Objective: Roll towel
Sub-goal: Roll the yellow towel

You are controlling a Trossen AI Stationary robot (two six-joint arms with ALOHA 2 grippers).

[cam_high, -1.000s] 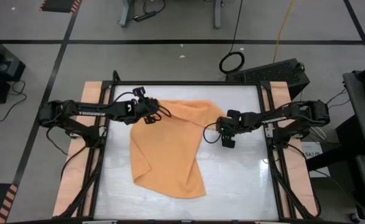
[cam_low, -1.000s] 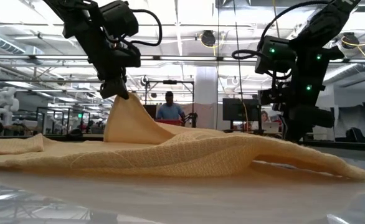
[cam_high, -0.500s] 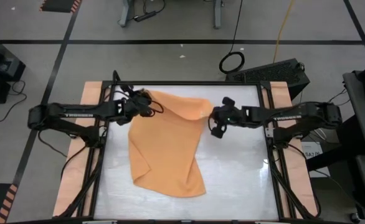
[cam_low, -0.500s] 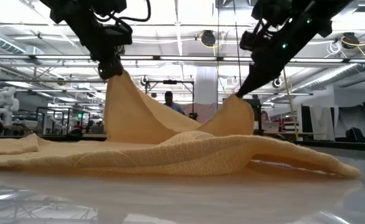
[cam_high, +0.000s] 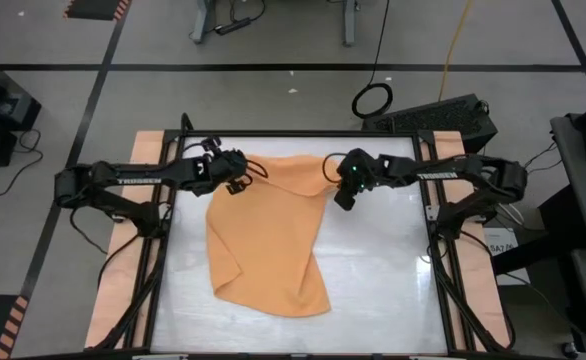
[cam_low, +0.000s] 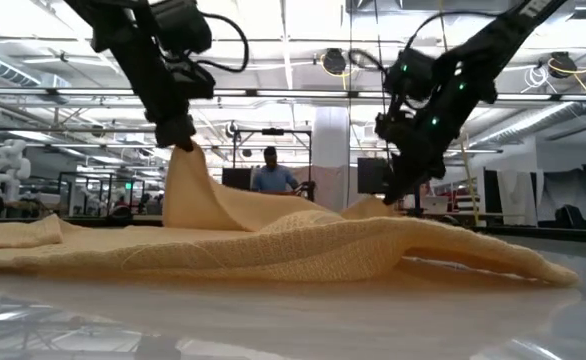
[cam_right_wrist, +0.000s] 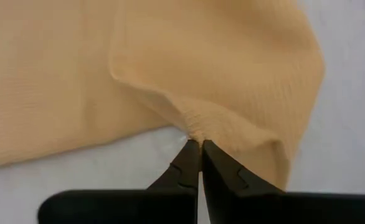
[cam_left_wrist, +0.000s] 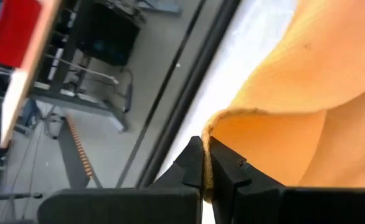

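The orange-tan towel (cam_high: pixel 268 240) lies on the white tabletop, its near part flat with a loose fold at the near left. My left gripper (cam_high: pixel 243 172) is shut on the towel's far left corner and holds it up as a peak (cam_low: pixel 188 185). My right gripper (cam_high: pixel 339 196) is shut on the far right corner, low over the table, where the cloth makes a small hump (cam_low: pixel 368 208). Between the two grippers the far edge sags. My left gripper pinches the hemmed edge (cam_left_wrist: pixel 206 134) at the towel's far left corner between its two fingers, slanting down from the table's left. The corner is lifted clear, and the cloth falls slack from it to the table. My right gripper pinches a bunched bit of the edge (cam_right_wrist: pixel 201 130) at the towel's far right corner between its two fingertips, slanting down from the table's right. The corner is raised only a little, and the cloth around it is puckered and slack.
The white tabletop (cam_high: pixel 383 270) has bare room to the right and near side of the towel. Wooden strips and a black frame (cam_high: pixel 433 250) run along both sides. A person (cam_low: pixel 271 172) stands far off in the room behind.
My right gripper has gone toward the far edge and the table's left with the far right corner, raising it high and then lowering it again while rolling. The towel's far right part, spread out rightward before, is now drawn in. The near part has stayed.
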